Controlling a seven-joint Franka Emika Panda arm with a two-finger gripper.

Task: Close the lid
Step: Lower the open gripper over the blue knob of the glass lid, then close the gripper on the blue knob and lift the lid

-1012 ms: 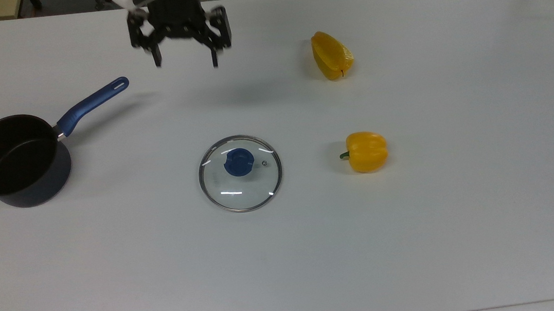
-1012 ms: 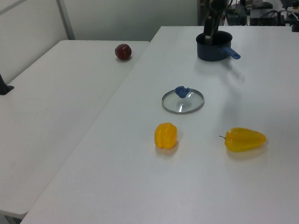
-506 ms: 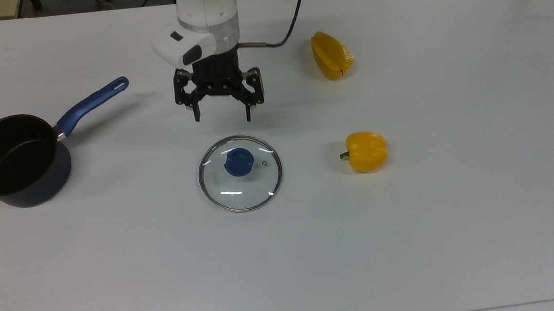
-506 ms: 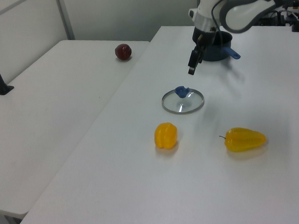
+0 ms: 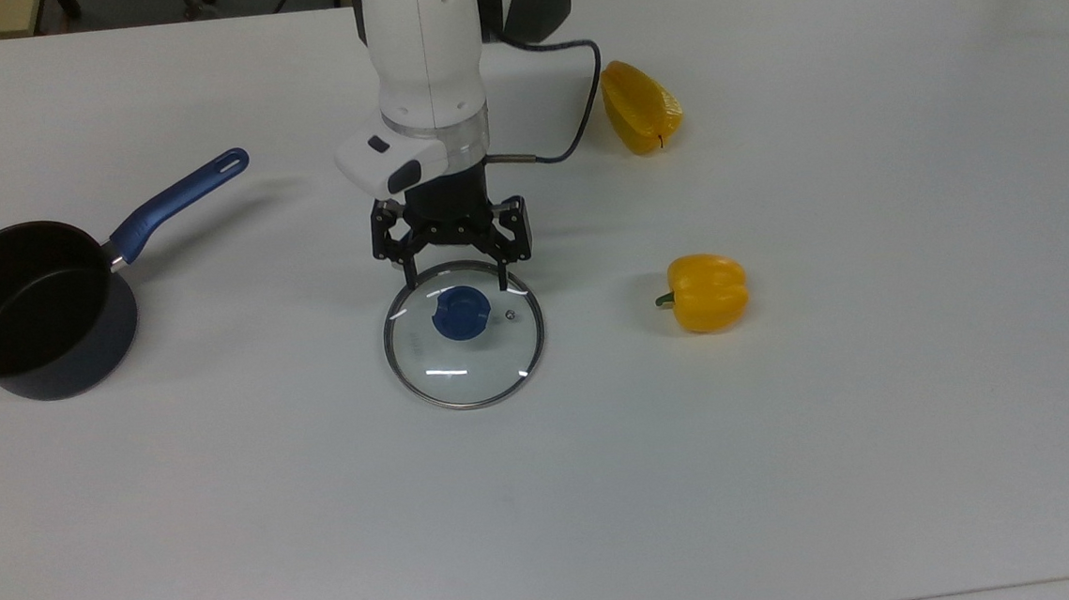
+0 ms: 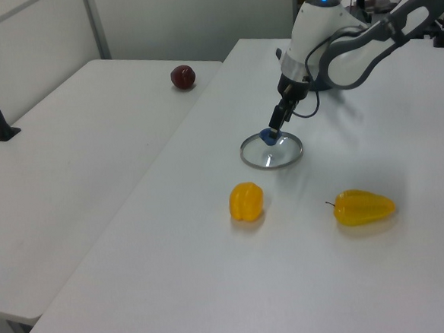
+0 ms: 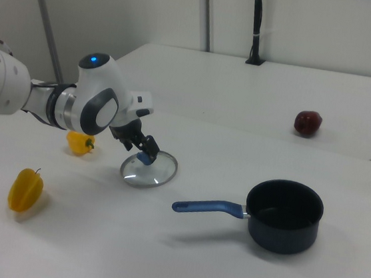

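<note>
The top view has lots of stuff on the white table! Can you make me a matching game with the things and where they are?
Things:
1. round clear glass lid with a blue knob
2. black saucepan with a blue handle
3. pincer
4. long yellow pepper

Places in the top view:
A. far left
B. upper right of the arm
C. middle of the table
D. over the lid's far edge

Pairs: 1-C, 2-A, 3-D, 4-B

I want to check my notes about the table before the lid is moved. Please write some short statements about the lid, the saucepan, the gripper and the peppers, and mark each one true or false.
1. The lid lies flat on the table, apart from the saucepan. True.
2. The saucepan is covered. False: it stands open and looks empty.
3. The gripper is open, beside the lid's blue knob. True.
4. Three yellow peppers lie on the table. False: there are two yellow peppers.
5. The gripper holds the lid in the air. False: the lid rests on the table.
</note>
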